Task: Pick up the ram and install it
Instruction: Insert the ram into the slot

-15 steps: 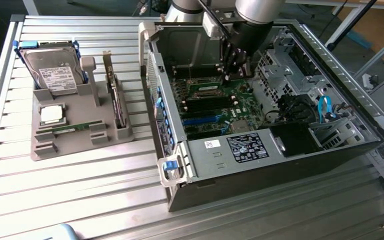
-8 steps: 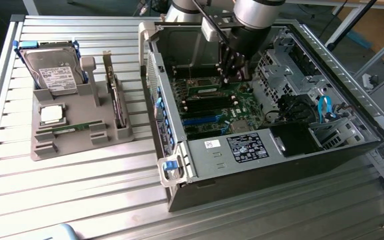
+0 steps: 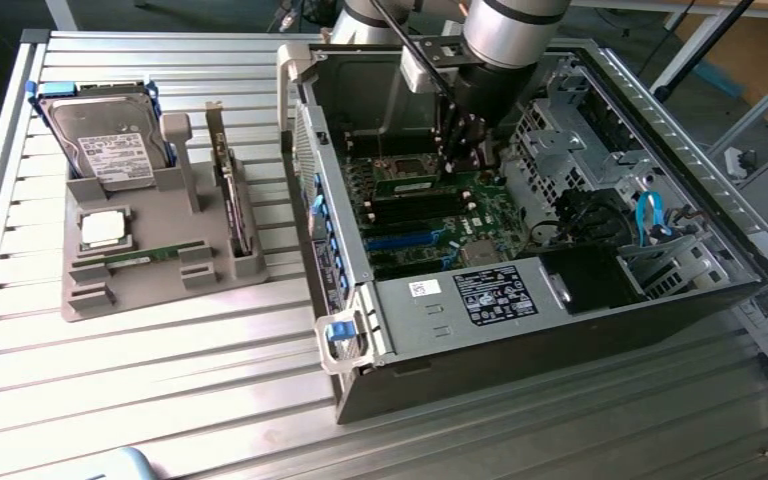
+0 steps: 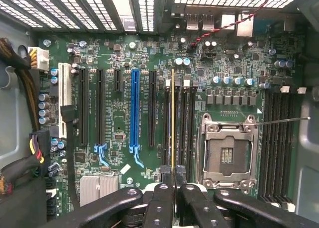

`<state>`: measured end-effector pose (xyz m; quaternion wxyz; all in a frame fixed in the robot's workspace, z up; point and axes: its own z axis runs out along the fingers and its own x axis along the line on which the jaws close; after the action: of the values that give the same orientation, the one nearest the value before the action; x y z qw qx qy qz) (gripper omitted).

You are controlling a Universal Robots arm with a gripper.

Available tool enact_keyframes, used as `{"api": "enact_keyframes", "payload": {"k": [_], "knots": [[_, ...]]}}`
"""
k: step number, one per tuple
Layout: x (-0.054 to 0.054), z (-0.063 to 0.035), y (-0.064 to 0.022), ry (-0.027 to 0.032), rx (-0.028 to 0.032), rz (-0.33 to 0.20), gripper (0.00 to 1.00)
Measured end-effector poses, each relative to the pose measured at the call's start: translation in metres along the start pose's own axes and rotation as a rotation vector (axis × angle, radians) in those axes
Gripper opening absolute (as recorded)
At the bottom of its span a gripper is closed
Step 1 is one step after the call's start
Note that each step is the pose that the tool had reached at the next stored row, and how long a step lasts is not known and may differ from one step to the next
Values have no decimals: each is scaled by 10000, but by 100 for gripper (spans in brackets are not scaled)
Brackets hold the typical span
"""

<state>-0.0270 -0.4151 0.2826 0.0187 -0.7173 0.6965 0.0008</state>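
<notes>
The arm reaches down into the open computer case (image 3: 518,350), and its gripper (image 3: 464,150) hangs over the motherboard (image 3: 438,215). In the wrist view, the gripper (image 4: 173,172) is nearly closed, with its two black fingers pinching the ram (image 4: 173,118) by one end. The ram stands on its edge, so it appears as one thin yellow-green line. I think it is held this way so that its contact edge faces the board.

The line runs parallel to the black memory slots (image 4: 187,118) beside the empty processor socket (image 4: 227,148), and it seems aimed at one of them. I cannot tell whether it already touches the slot or is only above it.

In the exterior view, a grey holder tray (image 3: 157,290) lies at nine o'clock from the case. It keeps the other parts apart from each other: a hard drive (image 3: 111,140) at its twelve o'clock, a square processor chip (image 3: 101,228) near the left edge, and an expansion card (image 3: 233,200) standing upright at its three o'clock.
</notes>
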Motion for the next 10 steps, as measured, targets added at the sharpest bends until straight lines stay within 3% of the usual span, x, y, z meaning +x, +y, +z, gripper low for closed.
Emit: {"api": "enact_keyframes", "payload": {"k": [10], "knots": [[2,5,-13,4,1,77,12]]}}
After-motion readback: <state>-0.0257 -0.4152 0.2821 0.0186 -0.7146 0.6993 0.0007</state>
